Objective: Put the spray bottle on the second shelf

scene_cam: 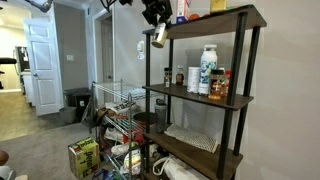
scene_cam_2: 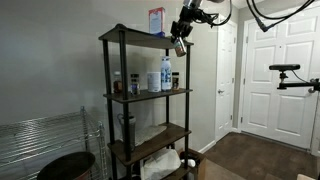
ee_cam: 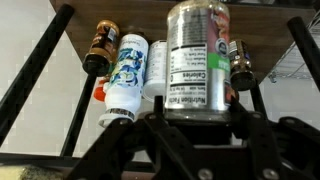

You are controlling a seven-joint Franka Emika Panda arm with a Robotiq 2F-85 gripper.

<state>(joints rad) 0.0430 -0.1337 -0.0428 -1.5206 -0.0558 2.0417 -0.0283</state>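
My gripper is shut on the spray bottle, which has a nutrition label. It hangs in the air beside the top corner of the black-framed shelving unit, above the second shelf. In both exterior views the bottle shows between the two frame posts at that end. In the wrist view the bottle fills the middle between the fingers, label toward me. The dark wooden second shelf lies beyond it.
On the second shelf stand a tall white bottle with a blue-green label, a black-capped brown jar, a smaller white bottle and small dark bottles. The top board holds boxes. A wire rack stands by the unit.
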